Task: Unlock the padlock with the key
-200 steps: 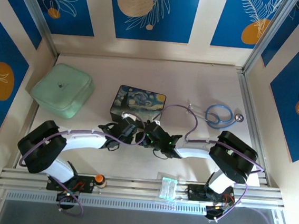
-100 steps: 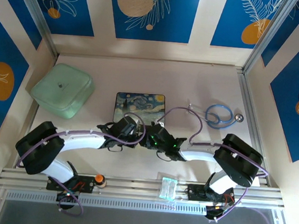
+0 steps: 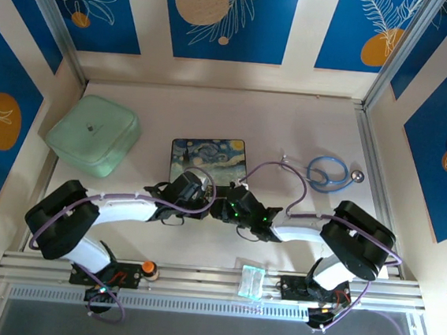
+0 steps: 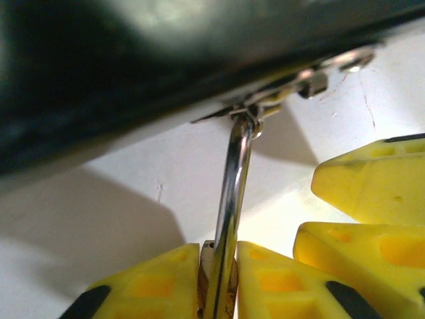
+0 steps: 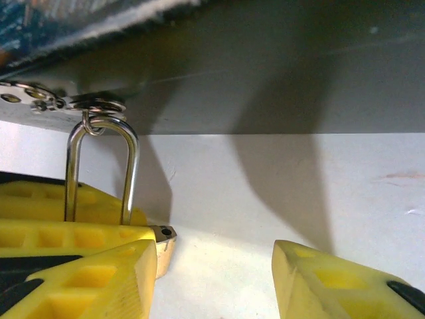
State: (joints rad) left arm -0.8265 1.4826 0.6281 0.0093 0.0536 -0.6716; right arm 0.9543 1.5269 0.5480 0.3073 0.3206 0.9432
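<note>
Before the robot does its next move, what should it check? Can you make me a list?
1. Left gripper shut on the small brass padlock: ok.
2. Padlock's silver U-shaped shackle hooked through the metal latch ring of the starry-night painted box: ok.
3. Right gripper open and close beside the padlock: ok.
4. Right gripper holding the tiny silvery key: not ok, bare white table between its jaws.
5. Keyhole facing the right gripper: cannot tell, yellow fingers cover the padlock's body.
</note>
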